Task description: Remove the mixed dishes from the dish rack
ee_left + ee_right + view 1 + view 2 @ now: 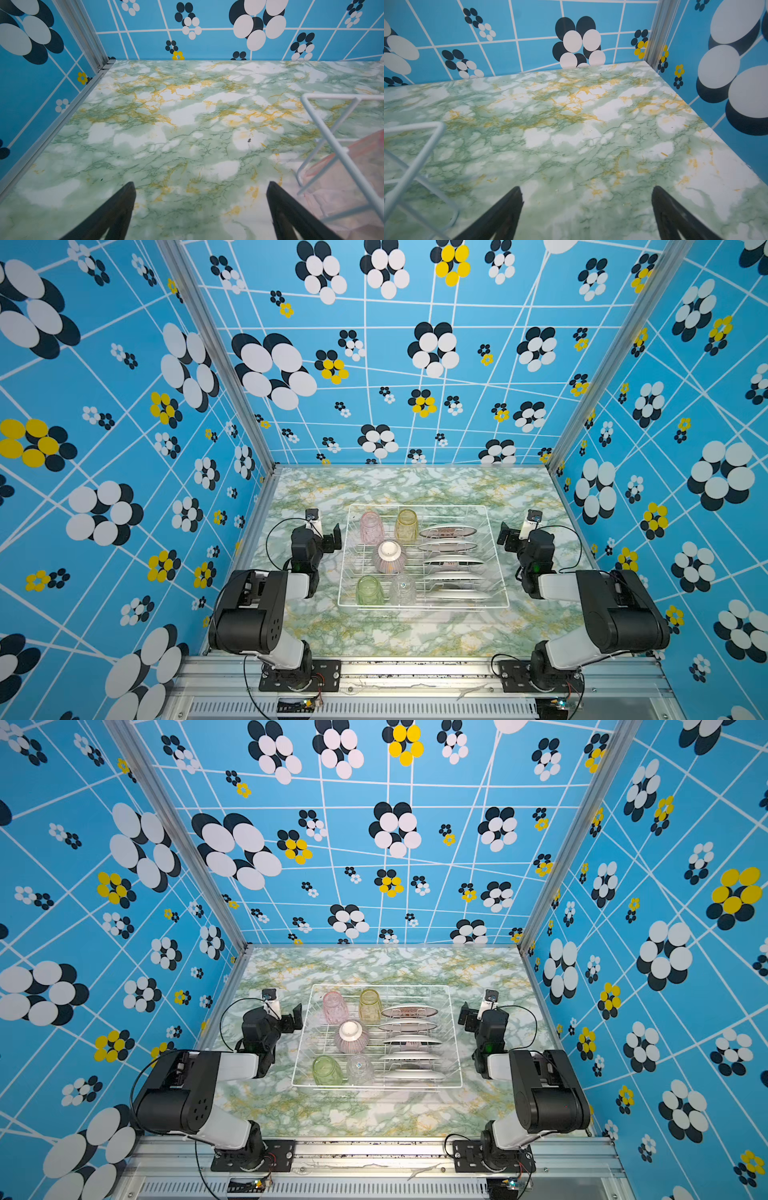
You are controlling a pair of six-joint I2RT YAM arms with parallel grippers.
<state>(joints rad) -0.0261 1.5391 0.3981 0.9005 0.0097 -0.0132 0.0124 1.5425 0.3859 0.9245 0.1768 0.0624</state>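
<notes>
The white wire dish rack [415, 506], its white plates [448, 532] upright in dividers and ribbed glass tumblers [371, 527] and pink-striped bowl [390, 558] inverted, likely to drain, sits between the left fingers [116, 212] and right fingers [502, 214], both spread wide and empty over the green marbled surface [374, 635].
</notes>
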